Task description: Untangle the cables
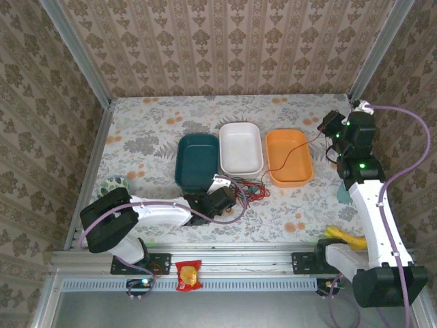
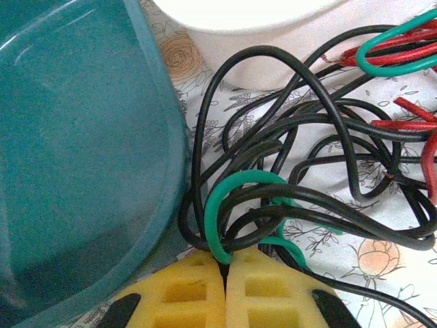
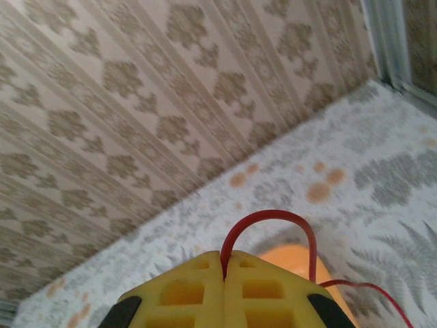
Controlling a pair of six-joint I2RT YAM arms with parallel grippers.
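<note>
With a green cable (image 2: 240, 178) clenched in the left jaws at the tangle (image 1: 242, 188) and a red cable (image 3: 270, 214) clenched in the right jaws well away from it, separation is judged in hand, and a steady outward draw is called for next.

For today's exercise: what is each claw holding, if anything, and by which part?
Left claw pinches a bend of the green cable; right claw pinches a loop of the red cable.

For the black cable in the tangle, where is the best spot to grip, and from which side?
Probably the black cable's big outer arch near the white tray: it is a single strand there, clear of the red wire and green wire. Come from above, jaws straddling it.
</note>
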